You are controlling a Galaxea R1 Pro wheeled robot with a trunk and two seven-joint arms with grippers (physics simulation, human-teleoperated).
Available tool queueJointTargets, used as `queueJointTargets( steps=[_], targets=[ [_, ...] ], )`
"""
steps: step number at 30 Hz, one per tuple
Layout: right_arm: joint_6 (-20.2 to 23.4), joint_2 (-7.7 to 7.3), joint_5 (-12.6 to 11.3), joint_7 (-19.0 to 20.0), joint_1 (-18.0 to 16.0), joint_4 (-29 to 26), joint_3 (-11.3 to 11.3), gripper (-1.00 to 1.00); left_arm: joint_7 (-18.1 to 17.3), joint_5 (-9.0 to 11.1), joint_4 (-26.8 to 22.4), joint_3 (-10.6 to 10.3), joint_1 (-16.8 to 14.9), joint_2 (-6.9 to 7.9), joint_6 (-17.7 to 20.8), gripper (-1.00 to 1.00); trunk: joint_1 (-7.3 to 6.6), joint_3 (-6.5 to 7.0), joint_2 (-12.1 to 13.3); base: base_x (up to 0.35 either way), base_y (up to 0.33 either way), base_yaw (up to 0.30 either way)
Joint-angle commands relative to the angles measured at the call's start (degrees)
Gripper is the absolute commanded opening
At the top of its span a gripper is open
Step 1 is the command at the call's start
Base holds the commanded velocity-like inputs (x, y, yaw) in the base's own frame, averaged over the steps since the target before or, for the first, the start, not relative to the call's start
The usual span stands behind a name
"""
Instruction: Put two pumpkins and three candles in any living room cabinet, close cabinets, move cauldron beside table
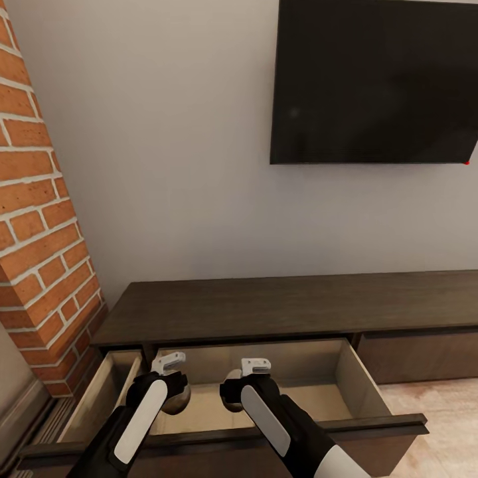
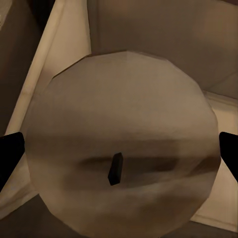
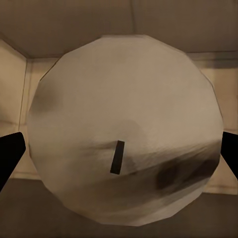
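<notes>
Pale candles: left tool point(image 1: 174, 392) clamped on one point(image 2: 121, 158), right tool point(image 1: 234, 392) on another point(image 3: 124, 134), above open drawer point(image 1: 362, 378); letting go high risks rolling.

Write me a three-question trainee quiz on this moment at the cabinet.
1. True or false: the wide drawer of the cabinet is shut.
2. The left gripper and the right gripper each hold: A) a round candle B) a pumpkin C) nothing
3. Fill in: a black ___ hangs on the wall above the cabinet.
Key: 1 false, it is pulled open; 2 A; 3 television.
</notes>
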Motion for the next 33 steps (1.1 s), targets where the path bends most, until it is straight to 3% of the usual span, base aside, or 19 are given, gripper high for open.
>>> queueJointTargets(
  steps=[1,13,20,26,33],
  targets=[
    [0.0,-0.02,-0.6,-0.7,-0.1,-0.1,0.1,-1.00,0.6,0.5,-0.1,-0.1,0.0,0.02,0.1,-1.00,-0.01,-0.06,0.0,0.035,0.014,0.000],
    [0.1,-0.10,-0.7,-1.1,-0.1,0.2,0.1,-1.00,0.3,0.3,0.8,0.0,0.0,0.04,0.1,-1.00,-0.01,-0.06,0.0,0.058,0.002,0.000],
    [0.2,-0.19,-0.7,-1.5,-0.1,0.4,0.0,-1.00,0.3,0.3,0.9,-0.1,0.0,0.01,0.1,-1.00,0.17,-1.61,-0.1,0.001,0.000,0.000],
    [0.2,-0.19,-0.7,-1.6,-0.1,0.4,0.0,-1.00,0.3,0.3,1.0,-2.1,0.0,-0.03,0.1,-1.00,0.33,-2.94,-0.2,0.000,0.000,0.000],
    [0.2,-0.19,-0.7,-2.2,-0.1,0.4,0.0,-1.00,0.3,0.3,1.1,-2.6,0.0,-0.23,0.1,-1.00,0.51,-4.49,-0.3,0.000,0.000,0.000]
  ],
)
